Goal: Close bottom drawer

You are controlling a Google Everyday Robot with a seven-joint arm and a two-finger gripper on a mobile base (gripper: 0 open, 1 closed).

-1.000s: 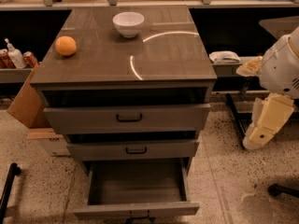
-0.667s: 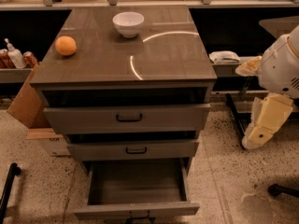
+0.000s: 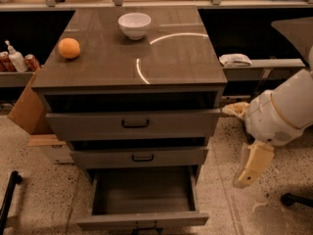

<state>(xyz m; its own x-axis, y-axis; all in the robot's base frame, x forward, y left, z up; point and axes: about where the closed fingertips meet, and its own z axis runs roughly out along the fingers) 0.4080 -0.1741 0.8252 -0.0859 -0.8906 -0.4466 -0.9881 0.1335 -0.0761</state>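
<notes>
The bottom drawer (image 3: 142, 220) of the grey-brown cabinet is pulled far out towards me, and its inside is empty. Its small black handle sits at the lower edge of the view. The middle drawer (image 3: 139, 157) and top drawer (image 3: 134, 124) above it stick out only a little. My gripper (image 3: 252, 165) hangs down from the white arm at the right of the cabinet. It is level with the middle and bottom drawers, apart from them, and holds nothing that I can see.
A white bowl (image 3: 134, 24) and an orange (image 3: 69, 48) sit on the cabinet top (image 3: 171, 58). A cardboard box (image 3: 24, 106) leans at the left, with bottles (image 3: 14, 58) on a shelf. A cloth (image 3: 234, 59) lies on the right shelf. A black leg (image 3: 7, 199) stands at the lower left.
My arm and gripper have moved down and to the left, closer to the cabinet's right side. The drawers have not moved.
</notes>
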